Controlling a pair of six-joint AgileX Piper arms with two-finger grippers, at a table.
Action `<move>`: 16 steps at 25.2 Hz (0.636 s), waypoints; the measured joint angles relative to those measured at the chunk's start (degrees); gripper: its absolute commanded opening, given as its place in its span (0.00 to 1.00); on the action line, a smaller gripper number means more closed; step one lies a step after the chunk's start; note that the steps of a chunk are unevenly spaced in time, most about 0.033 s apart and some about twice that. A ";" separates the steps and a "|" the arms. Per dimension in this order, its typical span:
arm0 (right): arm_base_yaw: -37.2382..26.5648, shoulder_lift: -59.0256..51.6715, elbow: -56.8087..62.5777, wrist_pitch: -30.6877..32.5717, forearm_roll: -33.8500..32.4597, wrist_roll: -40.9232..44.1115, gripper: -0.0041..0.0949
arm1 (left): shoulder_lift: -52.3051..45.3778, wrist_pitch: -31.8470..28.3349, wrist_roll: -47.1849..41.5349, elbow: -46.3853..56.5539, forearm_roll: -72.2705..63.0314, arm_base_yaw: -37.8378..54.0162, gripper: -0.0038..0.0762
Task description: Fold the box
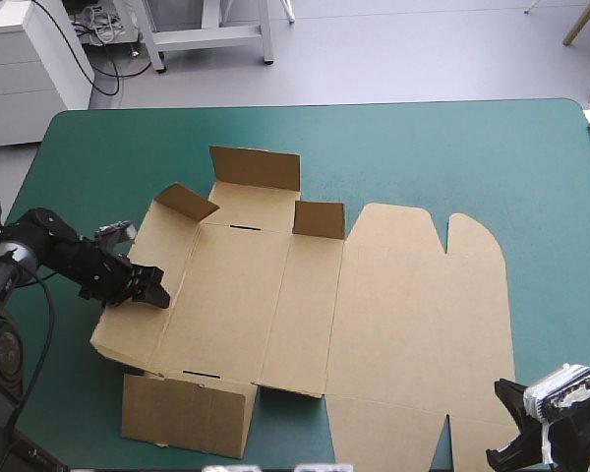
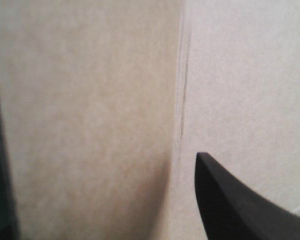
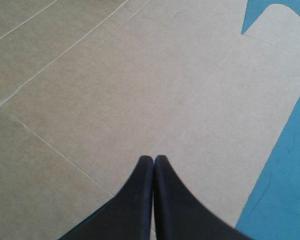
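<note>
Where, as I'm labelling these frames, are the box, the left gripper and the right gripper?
box [image 1: 305,295], high view, its flat middle panel.
left gripper [image 1: 157,291], high view, between its fingertips at the box's left edge.
right gripper [image 3: 154,160], right wrist view, where its shut fingertips meet.

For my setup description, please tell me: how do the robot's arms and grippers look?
The left arm is black with rounded joints. The left gripper and the right gripper each have two broad black fingers, curved like fins, tapering to a point.
</note>
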 measured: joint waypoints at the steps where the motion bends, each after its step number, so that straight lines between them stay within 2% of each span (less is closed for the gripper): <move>1: 0.00 0.00 0.00 0.00 0.00 0.00 0.02 | 0.00 -0.06 0.00 0.00 0.32 -0.66 0.42; 4: 0.00 0.00 0.00 0.00 0.00 0.00 0.02 | -0.30 -0.13 0.00 0.17 0.53 -2.32 0.35; 11: 0.00 0.00 0.00 0.00 0.00 0.00 0.02 | -0.92 0.86 -0.17 -0.66 0.02 -2.92 0.04; 16: 0.00 0.00 0.00 0.00 0.06 0.00 0.02 | -2.54 1.43 0.38 -6.23 4.13 -4.13 0.04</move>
